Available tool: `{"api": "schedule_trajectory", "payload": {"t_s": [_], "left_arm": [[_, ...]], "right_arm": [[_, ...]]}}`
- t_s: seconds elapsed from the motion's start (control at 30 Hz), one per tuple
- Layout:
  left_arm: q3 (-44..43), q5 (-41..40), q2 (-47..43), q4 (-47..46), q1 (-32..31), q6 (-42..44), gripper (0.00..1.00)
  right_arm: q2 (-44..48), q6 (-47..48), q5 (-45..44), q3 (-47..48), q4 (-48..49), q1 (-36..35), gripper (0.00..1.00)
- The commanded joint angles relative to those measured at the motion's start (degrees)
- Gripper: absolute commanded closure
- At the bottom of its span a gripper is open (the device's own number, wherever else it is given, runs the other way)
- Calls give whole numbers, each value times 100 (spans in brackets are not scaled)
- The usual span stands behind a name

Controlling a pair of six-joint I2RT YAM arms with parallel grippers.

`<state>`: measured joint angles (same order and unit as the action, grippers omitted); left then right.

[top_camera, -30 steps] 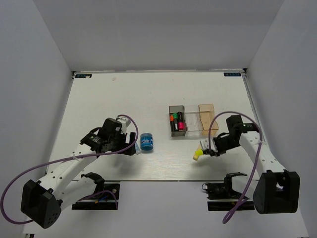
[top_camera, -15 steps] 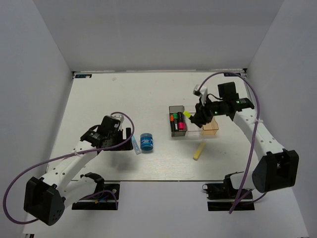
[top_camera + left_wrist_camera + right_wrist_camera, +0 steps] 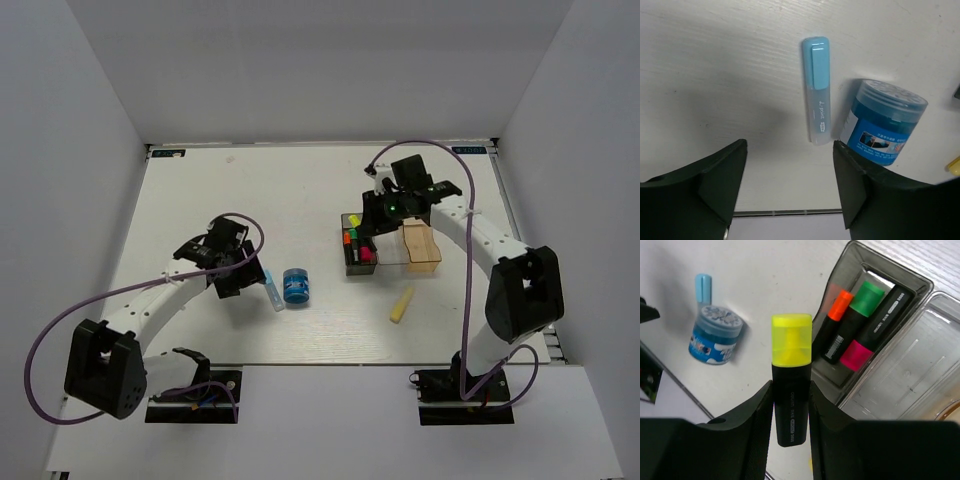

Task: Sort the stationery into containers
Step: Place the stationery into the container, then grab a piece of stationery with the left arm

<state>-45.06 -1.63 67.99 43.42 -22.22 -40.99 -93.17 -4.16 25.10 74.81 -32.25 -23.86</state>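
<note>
The yellow-capped highlighter (image 3: 791,385) was pinched between the fingers of the right gripper (image 3: 791,407), which were closed tight on its black body. It hung near the edge of the dark grey bin (image 3: 920,282), where three other highlighters (image 3: 866,299) lay (capped orange, green and pink). The left gripper (image 3: 790,150) was spread wide and held nothing. The light blue stick (image 3: 816,90) lay flat just ahead of it, beside the blue jar (image 3: 885,125).

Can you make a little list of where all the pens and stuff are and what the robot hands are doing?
Right gripper: shut on yellow highlighter
Left gripper: open, holding nothing
Grey bin: orange highlighter, green highlighter, pink highlighter
On table: light blue stick, blue jar, pale yellow stick
</note>
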Motion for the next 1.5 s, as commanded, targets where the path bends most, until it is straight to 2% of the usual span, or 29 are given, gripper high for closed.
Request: {"api": "schedule_trajectory", "payload": {"t_s": [0.0,0.13,0.23,0.53,0.57,0.67,0.7,0.8,0.83,0.87,1.07,1.1,1.2,1.33,1.37,1.47], "left_arm": [[-196,-276,144,-96,24,-409,23],[-293,-426,390,-149,24,-488,26],[-459,-470,671,-115,24,-533,29],[-671,-531,1164,-185,-63,-611,29],[-688,-549,1243,-202,-81,-620,29],[-750,-610,1322,-211,-116,-638,29],[-767,-611,1366,-194,-151,-621,29],[-864,-663,1524,-150,-265,-612,29],[-882,-672,1577,-150,-274,-629,29],[-951,-716,1621,-149,-283,-621,29],[-1277,-742,2016,-114,-467,-629,29],[-1338,-777,2121,-106,-529,-638,29],[-1427,-927,2297,35,-661,-647,30],[-1436,-1024,2526,123,-801,-743,33],[-1401,-1050,2535,97,-819,-804,33],[-1392,-1111,2667,96,-907,-884,35]], "right_arm": [[36,-541,-796,-63,544,-119,100],[-254,-830,-1497,60,536,-172,100],[-421,-928,-1710,210,439,-207,100],[-878,-981,-1816,359,492,-321,100],[-948,-998,-1755,368,483,-313,98],[-993,-998,-1658,412,544,-348,83],[-1010,-990,-1632,429,536,-339,69],[-993,-981,-1526,438,562,-357,52],[-993,-964,-1500,447,571,-357,42],[-967,-972,-1482,438,562,-374,38],[-747,-876,-1262,377,553,-365,32],[-573,-702,-1149,368,553,-374,35],[-266,-298,-1078,456,352,-357,53],[384,82,-1182,141,683,-321,91],[657,91,-1253,-208,833,-313,100],[1239,-198,-1736,-711,1202,-251,100]]}}
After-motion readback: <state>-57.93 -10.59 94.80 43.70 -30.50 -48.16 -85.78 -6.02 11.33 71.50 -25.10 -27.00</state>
